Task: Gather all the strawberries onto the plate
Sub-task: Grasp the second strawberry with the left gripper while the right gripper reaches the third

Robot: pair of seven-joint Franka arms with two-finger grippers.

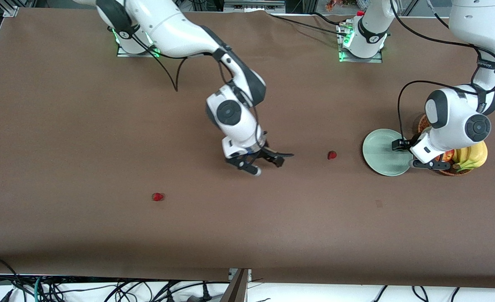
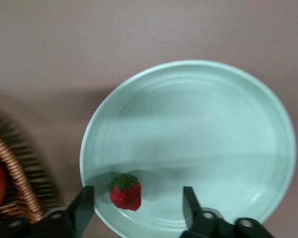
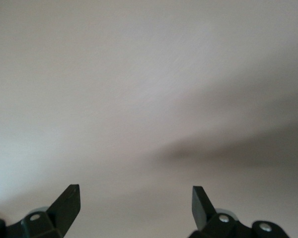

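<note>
Left gripper (image 2: 136, 208) held over plate (image 2: 213, 129), fingers (image 2: 82, 206) spread, nothing grasped. One strawberry (image 2: 125, 192) seen lying on plate between fingers, at about 7 o'clock on plate in left wrist view.

Plate (image 1: 381, 147) set just beside wicker basket (image 1: 457, 170) at left arm's end of counter (image 1: 83, 126).

Right gripper (image 1: 266, 161) held over mid-counter, fingers (image 3: 67, 206) spread, empty.

Second strawberry (image 1: 332, 155) on bare counter between right gripper and plate. Third strawberry (image 1: 158, 196) nearer front camera, toward right arm's end.
</note>
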